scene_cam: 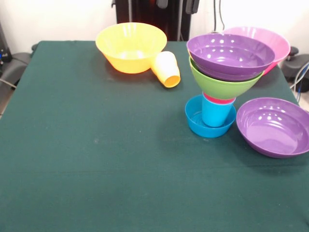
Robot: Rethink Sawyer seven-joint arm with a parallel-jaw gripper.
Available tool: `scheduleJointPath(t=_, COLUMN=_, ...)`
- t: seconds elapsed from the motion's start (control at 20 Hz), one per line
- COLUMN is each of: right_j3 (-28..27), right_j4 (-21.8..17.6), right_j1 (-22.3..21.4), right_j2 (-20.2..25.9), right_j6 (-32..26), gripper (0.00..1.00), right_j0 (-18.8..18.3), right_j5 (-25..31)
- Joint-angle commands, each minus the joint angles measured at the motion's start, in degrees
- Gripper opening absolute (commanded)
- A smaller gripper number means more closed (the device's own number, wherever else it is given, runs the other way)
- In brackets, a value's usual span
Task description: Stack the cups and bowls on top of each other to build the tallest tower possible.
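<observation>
The tower stands right of the middle. A small blue bowl (195, 121) is lowest, with the blue cup (216, 114) standing in it. Above come the red cup's rim (218, 100), the lime green bowl (223, 84) and a wide purple bowl (231, 54) on top. The large pink bowl (273, 41) shows behind the tower. The second purple bowl (273, 126) lies on the table to its right. The large orange-yellow bowl (131, 46) stands at the back, with the yellow-orange cup (166, 68) on its side against it. The second small blue bowl is hidden. My gripper (176, 4) shows only as dark tips at the top edge.
The dark green cloth table (96, 159) fills the view. The black pedestal (154, 14) stands at its far side. Dark equipment and cables sit beyond the left and right table edges.
</observation>
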Motion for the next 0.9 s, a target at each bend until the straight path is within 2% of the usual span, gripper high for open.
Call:
scheduleJointPath(t=0.05, right_j3=10.63, right_j4=-5.53, right_j1=-0.92, right_j2=11.16, right_j6=-14.13, gripper=1.00, right_j0=-2.71, right_j5=-3.33)
scheduleJointPath(t=0.6, right_j3=15.51, right_j4=-10.54, right_j1=-2.52, right_j2=16.20, right_j6=-11.76, gripper=1.00, right_j0=-7.42, right_j5=-7.43)
scheduleJointPath(t=0.9, right_j3=18.04, right_j4=-12.45, right_j1=-3.64, right_j2=18.16, right_j6=-10.62, gripper=1.00, right_j0=-9.32, right_j5=-7.83)
